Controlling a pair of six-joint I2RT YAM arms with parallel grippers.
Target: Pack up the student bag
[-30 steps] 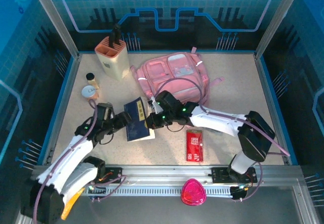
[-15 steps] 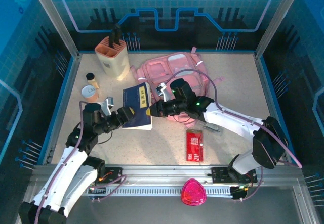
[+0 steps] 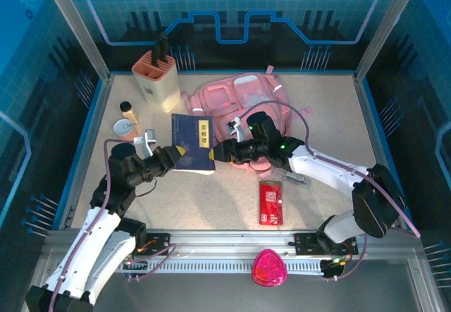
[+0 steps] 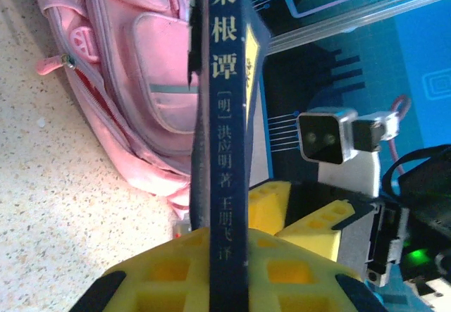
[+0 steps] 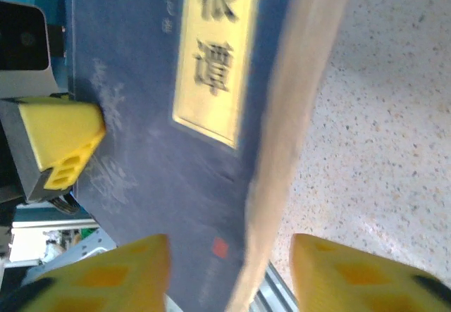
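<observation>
Student bag point(image 3: 218, 104) lies flat at far middle of desk point(image 3: 338, 115), just beyond left tool point(image 3: 173, 160), which clamps blue book point(image 3: 194, 143) by its spine; right tool point(image 3: 220, 152) stands parted astride the opposite edge

You see the left gripper point(image 4: 227, 266) with its yellow fingers point(image 4: 158, 273) pressed against both sides of a dark blue book point(image 4: 229, 115), spine facing you. The pink backpack point(image 4: 141, 65) lies on the speckled table point(image 4: 56, 206) left of the book, and the other arm's camera point(image 4: 324, 136) sits to the right.
</observation>
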